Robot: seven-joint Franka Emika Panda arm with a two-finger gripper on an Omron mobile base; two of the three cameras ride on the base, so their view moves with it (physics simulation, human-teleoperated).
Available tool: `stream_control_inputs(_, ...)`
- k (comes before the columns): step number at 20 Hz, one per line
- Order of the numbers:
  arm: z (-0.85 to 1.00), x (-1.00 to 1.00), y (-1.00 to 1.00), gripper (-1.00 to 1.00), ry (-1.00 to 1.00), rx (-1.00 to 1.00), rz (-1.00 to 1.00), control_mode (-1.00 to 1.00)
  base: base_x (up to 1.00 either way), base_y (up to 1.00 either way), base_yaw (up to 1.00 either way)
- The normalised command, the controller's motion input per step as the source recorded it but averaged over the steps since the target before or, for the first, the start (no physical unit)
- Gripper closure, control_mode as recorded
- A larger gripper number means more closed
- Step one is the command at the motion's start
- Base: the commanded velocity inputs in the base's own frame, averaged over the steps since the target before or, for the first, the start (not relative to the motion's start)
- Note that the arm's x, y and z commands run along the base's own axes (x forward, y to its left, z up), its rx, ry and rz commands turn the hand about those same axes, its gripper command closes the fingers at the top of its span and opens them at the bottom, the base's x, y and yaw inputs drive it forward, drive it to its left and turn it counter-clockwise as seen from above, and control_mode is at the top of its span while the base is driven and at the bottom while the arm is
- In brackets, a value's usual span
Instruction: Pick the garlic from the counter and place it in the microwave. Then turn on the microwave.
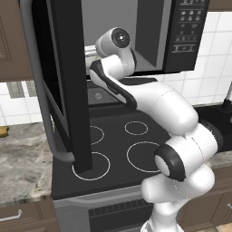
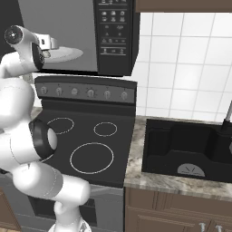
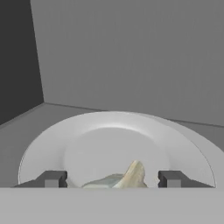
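Note:
The microwave [image 1: 186,32] hangs above the stove with its door [image 1: 68,81] swung wide open to the left. My arm reaches into its grey cavity [image 2: 63,27]. Inside lies a white round plate [image 3: 109,135], also seen as the plate [image 2: 70,54] from the right base view. The garlic [image 3: 127,176], an off-white lumpy bulb with a pointed tip, rests on the plate's near part. My gripper [image 3: 113,179] is open. Its fingertips [image 3: 52,178] stand well apart on either side of the garlic, with a gap showing on both sides. The counter [image 1: 22,158] lies below to the left.
A black stovetop [image 1: 127,140] with white rings sits under the microwave, with a knob panel [image 2: 86,92] behind it. A dark sink [image 2: 190,145] is set into the counter [image 2: 181,183] on the right. A small yellow-brown object [image 1: 3,131] lies at the far left.

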Motion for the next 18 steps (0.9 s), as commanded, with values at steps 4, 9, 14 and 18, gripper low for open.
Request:
stream_control_inputs(4, 0.0, 0.11, 0.0, -1.0, 0.0, 0.0, 0.0, -1.0, 0.0, 0.0, 0.0)
stream_control_inputs(9, 0.0, 0.1, 0.0, -1.0, 0.0, 0.0, 0.0, -1.0, 0.0, 0.0, 0.0)
stream_control_inputs(14, 0.04, -0.03, 0.0, -1.0, 0.0, 0.0, 0.0, -1.0, 0.0, 0.0, 0.0)
stream_control_inputs(18, 0.26, -0.49, 0.0, -1.0, 0.0, 0.0, 0.0, -1.0, 0.0, 0.0, 0.0)
